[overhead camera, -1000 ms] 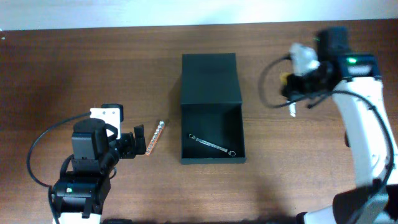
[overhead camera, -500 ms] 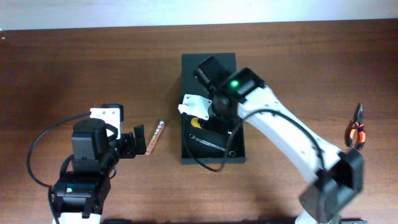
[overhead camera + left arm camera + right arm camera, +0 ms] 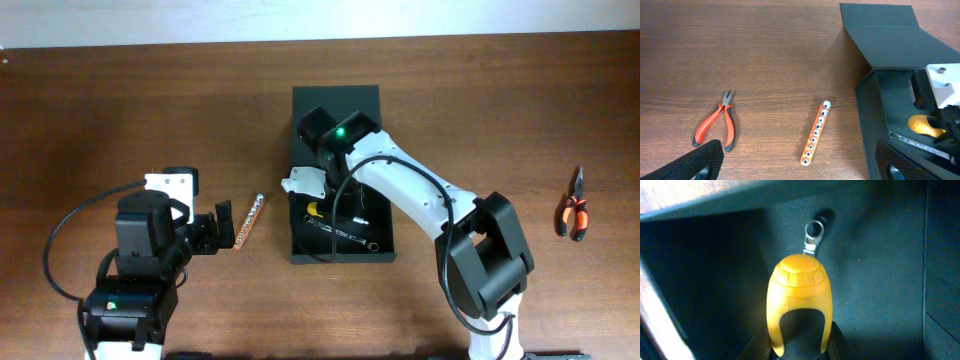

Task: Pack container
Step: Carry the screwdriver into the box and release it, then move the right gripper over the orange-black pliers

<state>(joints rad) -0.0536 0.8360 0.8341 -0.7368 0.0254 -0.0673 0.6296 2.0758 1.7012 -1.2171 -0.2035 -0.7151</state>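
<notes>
The dark green box lies open at the table's middle, its flap lid laid flat behind it. My right gripper reaches down into it, shut on a yellow-handled tool held just above the box floor. A silver wrench lies inside the box; its ring end shows beyond the yellow handle. My left gripper is open and empty, left of the box, hovering over an orange strip of sockets.
Red-handled pliers lie on the table left of the socket strip. Another pair of orange-handled pliers lies at the far right. The right arm spans from the front right edge across to the box.
The right arm swung from the far right over to the box with the yellow-handled tool and lowered it inside. The left arm has not moved.
</notes>
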